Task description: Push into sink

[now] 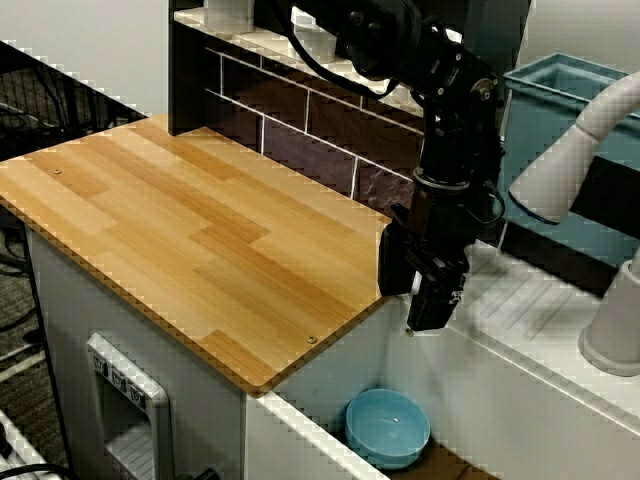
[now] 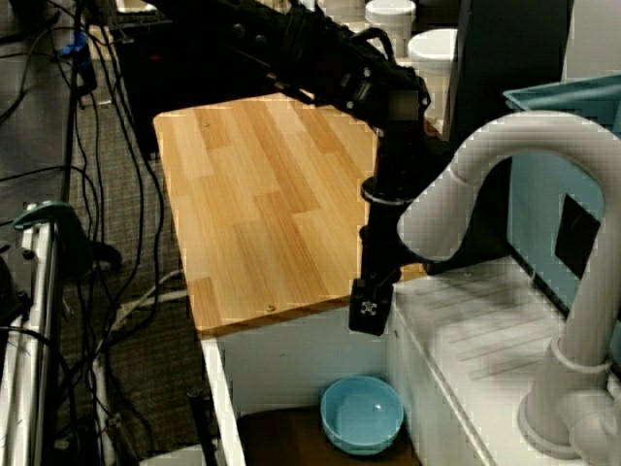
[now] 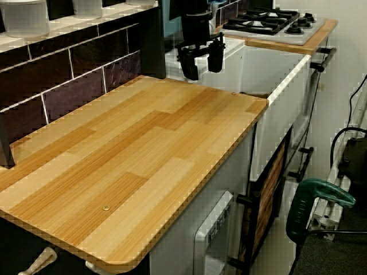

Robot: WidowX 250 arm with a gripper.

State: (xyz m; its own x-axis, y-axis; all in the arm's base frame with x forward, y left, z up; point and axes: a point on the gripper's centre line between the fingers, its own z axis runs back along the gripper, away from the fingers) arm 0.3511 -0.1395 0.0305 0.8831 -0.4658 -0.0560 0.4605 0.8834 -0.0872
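counter: wooden worktop (image 1: 190, 230) fills the left and centre of the front corner view; bare surface, two screw heads visible.
backsplash: dark tiled wall (image 1: 300, 130) runs along the worktop's far edge, upper centre of that view.
sink: white-walled basin (image 1: 345, 375) at lower right of the front corner view, directly against the worktop's right edge; brownish floor shows at the bottom edge. Ribbed drainboard (image 1: 530, 300) sits on its far side.
bin: teal-blue plastic bin (image 1: 560, 100) upper right, behind the drainboard.
faucet: pale curved faucet (image 2: 505, 194) arcs across the right half of the overhead side view, base at lower right.
arm: black arm (image 1: 420, 60) comes in from top centre, bends at the wrist and points straight down at the seam where worktop meets sink.
gripper: gripper (image 3: 200, 60) hangs vertical, tips just past the worktop's right edge, over the sink opening near the drainboard. In the view along the counter the two fingers (image 3: 188, 64) stand apart with a clear gap and nothing between them, so spread and empty.
bowl: light blue bowl (image 1: 388, 427) sits upright on the sink floor, bottom centre of the front corner view, below and slightly left of the gripper, well apart from it.
stove: gas hob (image 3: 269, 20) at the top right of the view along the counter, beyond the sink.
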